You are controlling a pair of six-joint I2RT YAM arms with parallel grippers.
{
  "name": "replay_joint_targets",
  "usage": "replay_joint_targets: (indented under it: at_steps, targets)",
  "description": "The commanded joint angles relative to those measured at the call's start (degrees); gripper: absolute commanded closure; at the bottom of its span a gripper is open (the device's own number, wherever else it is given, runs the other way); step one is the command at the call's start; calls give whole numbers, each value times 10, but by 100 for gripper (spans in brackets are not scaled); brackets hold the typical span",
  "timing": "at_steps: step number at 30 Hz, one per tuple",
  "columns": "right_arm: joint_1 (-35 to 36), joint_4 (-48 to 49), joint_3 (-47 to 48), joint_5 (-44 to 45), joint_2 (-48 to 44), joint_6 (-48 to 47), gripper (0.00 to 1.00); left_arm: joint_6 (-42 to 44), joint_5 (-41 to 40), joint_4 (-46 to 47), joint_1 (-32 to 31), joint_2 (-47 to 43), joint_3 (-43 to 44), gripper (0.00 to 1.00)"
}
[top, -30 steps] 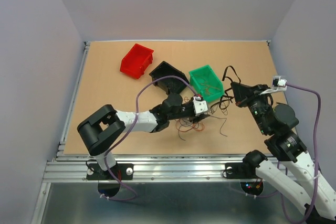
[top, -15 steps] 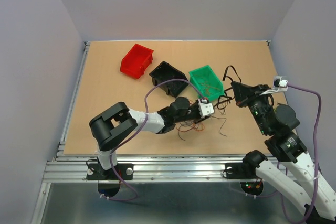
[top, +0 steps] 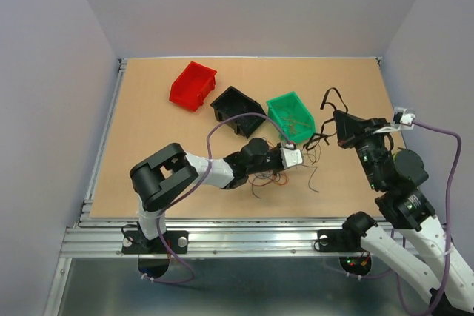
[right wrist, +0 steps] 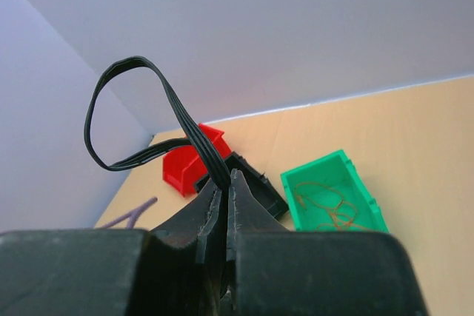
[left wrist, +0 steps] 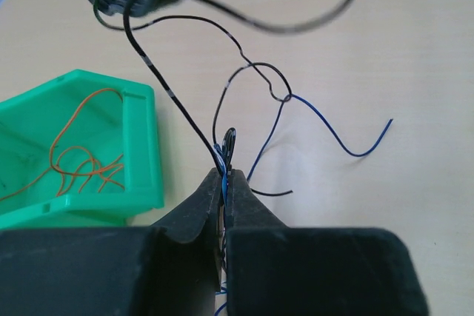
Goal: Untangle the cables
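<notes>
Three views, each adding something. Top external: left gripper low over the table, just near of the green bin. Right gripper raised, to its right. The cables lie as a loose curly scatter of red, orange and black strands under and near of the left wrist, with more black strands strung between the two grippers. Left wrist only: jaws fully closed, pinching a thin black wire and a blue wire together at the tips. Both trail off over bare table, the blue one curling right. Orange wires sit inside the green bin. Right wrist only: jaws clamped tight on a black ribbon cable, flat, several strands side by side, rising in a loop above the fingertips. Red bin and black bin stand left of the green one. Open tabletop at left and far right. Aluminium rail bounds the near edge.
</notes>
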Motion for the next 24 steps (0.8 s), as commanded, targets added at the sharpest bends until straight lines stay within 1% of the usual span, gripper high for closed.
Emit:
replay_joint_targets:
  at_steps: [1, 3, 4, 7, 8, 11, 13, 14, 16, 18, 22, 23, 24]
  targets:
    - [-2, 88, 95, 41, 5, -45, 100, 20, 9, 21, -4, 15, -3, 100]
    - [-3, 88, 131, 38, 22, -56, 100, 19, 14, 24, -4, 19, -5, 100]
    - [-3, 88, 171, 38, 28, -57, 99, 19, 16, 25, -5, 20, -7, 100]
    - [-3, 91, 227, 23, 52, -53, 100, 17, 21, 26, -7, 23, -9, 100]
    - [-3, 92, 261, 15, 57, -51, 100, 16, 24, 26, -7, 23, -10, 100]
    - [-3, 93, 319, -21, 78, -39, 99, 16, 35, 26, -10, 23, -11, 100]
    - [-2, 98, 355, -28, 96, -31, 99, 21, 38, 25, -15, 25, -13, 100]
    - [-3, 103, 355, -28, 102, -28, 99, 25, 38, 23, -15, 27, -14, 100]
    - [-3, 127, 389, -34, 120, -27, 99, 30, 38, 21, -21, 36, -14, 100]
    - [-2, 149, 426, -37, 152, -26, 99, 39, 36, 20, -30, 44, -14, 100]
    - [-2, 151, 470, -48, 210, -24, 100, 48, 27, 17, -38, 38, -14, 100]
    - [-3, 151, 471, -47, 218, -21, 99, 49, 15, 15, -39, 33, -15, 97]
    - [-3, 151, 469, -46, 231, -20, 99, 46, 6, 15, -39, 17, -16, 90]
